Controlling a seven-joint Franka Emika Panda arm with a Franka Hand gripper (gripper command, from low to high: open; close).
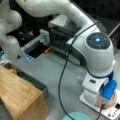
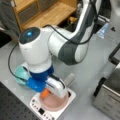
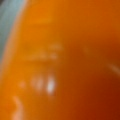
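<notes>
My gripper (image 2: 53, 96) points down over a pink bowl (image 2: 56, 105) that sits on a white kitchen scale (image 2: 70, 94). An orange object (image 2: 45, 93) shows right beside the gripper's white hand, just under the blue wrist camera mount (image 2: 37, 85) and over the bowl's rim. The wrist view is filled by the orange object's glossy surface (image 3: 60, 65). In a front view the gripper's white hand shows below the arm's last joint, with the pink bowl (image 1: 111, 102) and the scale (image 1: 110, 114) below it. The fingertips are hidden.
A teal plate (image 2: 19, 72) lies beside the scale. A wooden cabinet (image 1: 20, 95) stands at a front view's left, with a dark bin (image 1: 37, 83) next to it. A metal appliance (image 2: 110, 95) stands at a front view's right. A black cable (image 1: 61, 82) hangs from the arm.
</notes>
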